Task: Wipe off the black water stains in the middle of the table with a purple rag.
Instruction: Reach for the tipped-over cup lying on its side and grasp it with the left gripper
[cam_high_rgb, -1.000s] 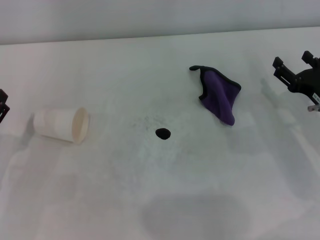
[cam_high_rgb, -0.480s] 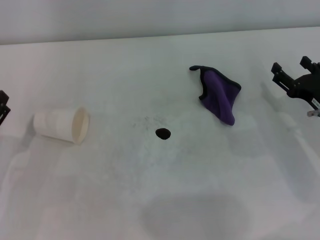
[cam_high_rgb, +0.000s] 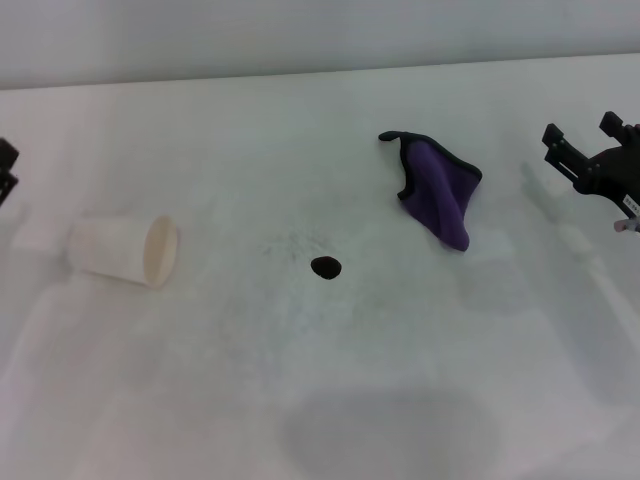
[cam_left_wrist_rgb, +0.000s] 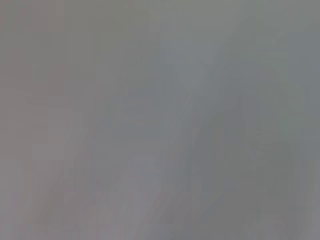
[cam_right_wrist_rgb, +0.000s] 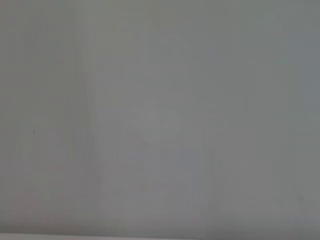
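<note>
The black water stain (cam_high_rgb: 325, 267) is a small glossy oval blot near the middle of the white table (cam_high_rgb: 330, 390). The purple rag (cam_high_rgb: 441, 190) lies crumpled behind and to the right of the stain, with a black loop at its far corner. My right gripper (cam_high_rgb: 583, 145) hovers at the right edge, to the right of the rag, fingers spread open and empty. My left gripper (cam_high_rgb: 5, 172) barely shows at the left edge. Both wrist views show only plain grey surface.
A white paper cup (cam_high_rgb: 125, 250) lies on its side at the left, mouth toward the middle. Faint grey speckles surround the stain. A soft shadow lies on the table's near middle.
My left gripper has risen a little along the left edge. My right gripper has shifted slightly toward the front and stays open. Rag, stain and cup have not moved.
</note>
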